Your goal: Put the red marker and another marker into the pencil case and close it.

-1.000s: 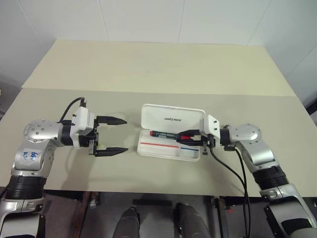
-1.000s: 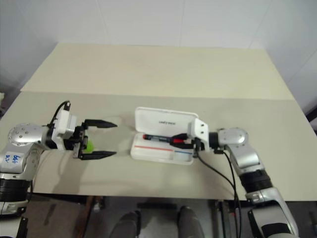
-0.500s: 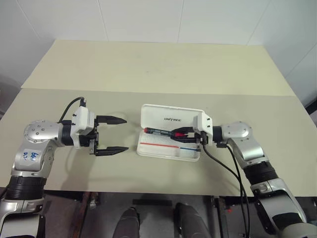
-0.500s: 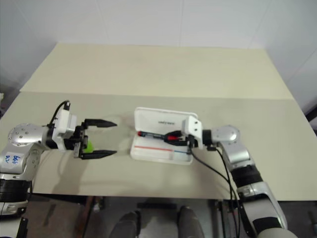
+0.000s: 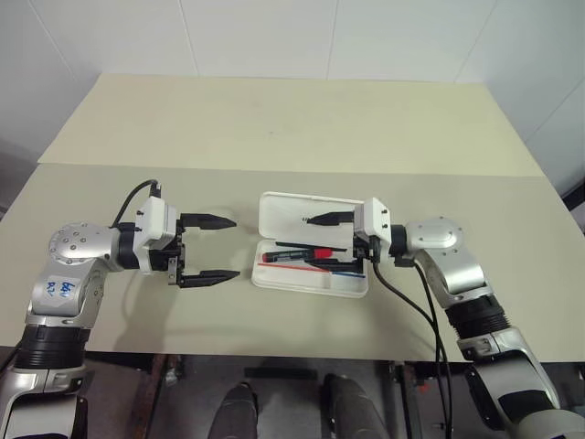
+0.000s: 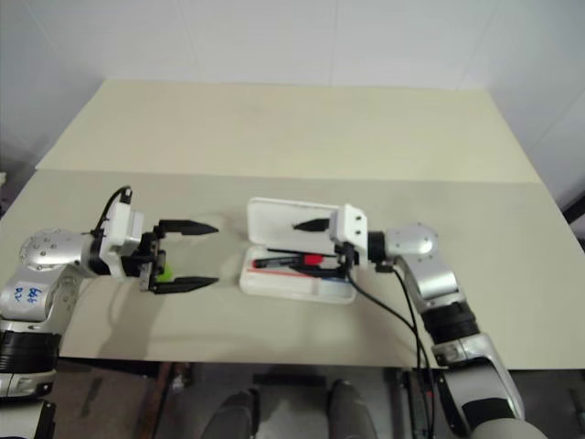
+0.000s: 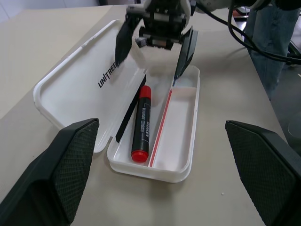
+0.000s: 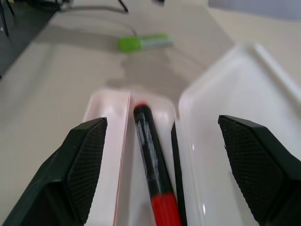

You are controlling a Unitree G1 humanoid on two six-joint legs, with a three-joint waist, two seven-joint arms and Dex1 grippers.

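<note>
The white pencil case [image 5: 292,208] lies open in the middle of the table, lid flat behind the tray. Inside the tray, along the hinge side, rests the red marker [image 5: 294,256], also plain in the wrist views [image 7: 141,123] [image 8: 153,160]. My right gripper [image 5: 326,242] hovers open just above the tray's right end, one finger over the lid and one over the tray, holding nothing. The green highlighter [image 6: 164,271] lies on the table to the case's left [image 8: 143,42], under my left gripper [image 5: 230,247], which is open and empty.
The beige table [image 5: 274,119] stretches far behind the case, with a seam across it. A black cable [image 5: 430,311] hangs from my right arm toward the front edge. A person's legs in jeans [image 7: 265,47] stand past the table's front edge.
My right gripper has opened and let go of the red marker, which now lies in the tray; the gripper has risen a little. The left arm has stayed still.
</note>
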